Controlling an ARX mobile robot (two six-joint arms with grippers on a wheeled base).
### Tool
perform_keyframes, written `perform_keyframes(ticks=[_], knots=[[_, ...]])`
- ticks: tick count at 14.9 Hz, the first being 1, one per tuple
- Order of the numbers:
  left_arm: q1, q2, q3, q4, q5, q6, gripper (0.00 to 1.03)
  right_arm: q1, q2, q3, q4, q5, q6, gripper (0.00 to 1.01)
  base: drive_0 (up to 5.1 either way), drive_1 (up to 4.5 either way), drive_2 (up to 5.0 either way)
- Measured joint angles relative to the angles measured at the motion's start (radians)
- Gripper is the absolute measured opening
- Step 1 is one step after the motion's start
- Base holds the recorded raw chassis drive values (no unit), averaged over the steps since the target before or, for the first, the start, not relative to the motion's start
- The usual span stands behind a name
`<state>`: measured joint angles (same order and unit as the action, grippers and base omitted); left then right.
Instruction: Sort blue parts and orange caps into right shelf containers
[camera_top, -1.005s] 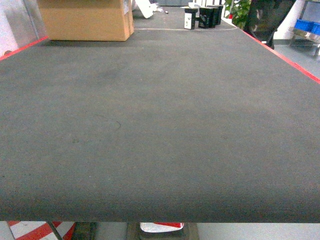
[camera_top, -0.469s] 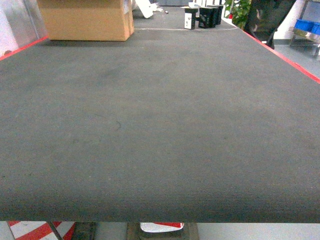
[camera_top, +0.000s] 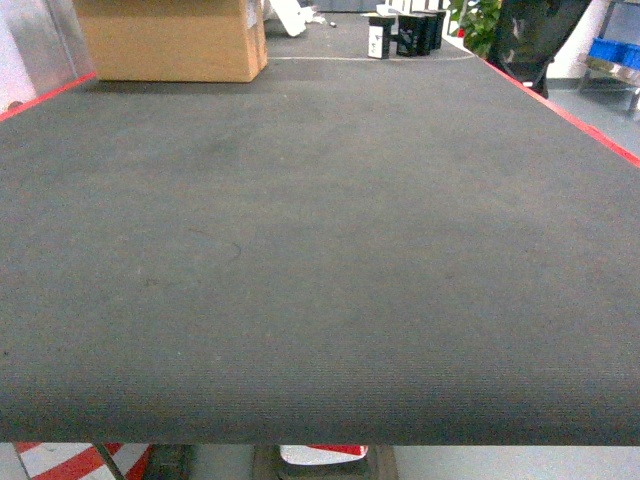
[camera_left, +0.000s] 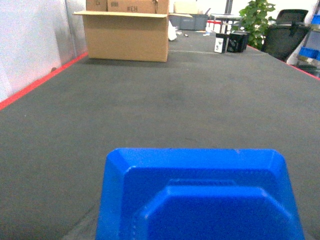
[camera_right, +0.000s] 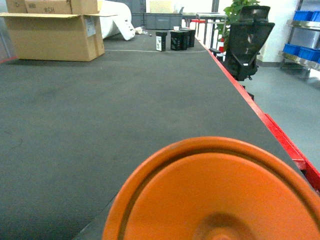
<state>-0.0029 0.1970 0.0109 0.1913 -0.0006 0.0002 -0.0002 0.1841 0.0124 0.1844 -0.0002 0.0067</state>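
Blue part (camera_left: 200, 200) filling lower frame of L wrist view; orange cap (camera_right: 215, 195) filling lower frame of R wrist view. Both presumably riding at grippers; jaws not showing, grip state can't tell. Bins (camera_top: 612, 50) sitting far upper right, beyond table (camera_top: 320, 250) edge; R arm likely nearer.

Our count, by kind

We count one blue part (camera_left: 200, 200) close under the left wrist camera, one orange cap (camera_right: 215, 195) under the right, at least two cardboard boxes (camera_top: 172, 38) and one office chair (camera_right: 247, 42) beyond.
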Motion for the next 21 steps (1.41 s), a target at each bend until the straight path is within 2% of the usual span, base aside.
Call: perform_keyframes(ticks=[1, 2, 3, 4, 16, 21], knots=[[0.000, -0.018, 0.000, -0.014, 0.000, 0.000, 0.41, 0.000, -0.016, 0.000, -0.020, 0.000, 0.000, 0.42, 0.0, 0.00, 0.0], [0.000, -0.030, 0.000, -0.026, 0.001, 0.000, 0.41, 0.000, -0.110, 0.000, -0.164, -0.003, 0.000, 0.42, 0.0, 0.00, 0.0], [0.000, -0.130, 0.000, -0.182, 0.002, 0.000, 0.41, 0.000, -0.176, 0.000, -0.189, -0.002, 0.000, 0.42, 0.0, 0.00, 0.0], [0.000, -0.187, 0.000, -0.187, 0.002, 0.000, 0.41, 0.000, -0.179, 0.003, -0.181, 0.002, 0.000, 0.42, 0.0, 0.00, 0.0], [0.002, -0.187, 0.000, -0.198, 0.000, 0.000, 0.41, 0.000, -0.179, 0.001, -0.190, 0.000, 0.000, 0.42, 0.0, 0.00, 0.0], [0.003, -0.187, 0.000, -0.198, 0.000, 0.000, 0.41, 0.000, -0.179, 0.001, -0.191, 0.000, 0.000, 0.42, -1.8, -1.83, -1.8]])
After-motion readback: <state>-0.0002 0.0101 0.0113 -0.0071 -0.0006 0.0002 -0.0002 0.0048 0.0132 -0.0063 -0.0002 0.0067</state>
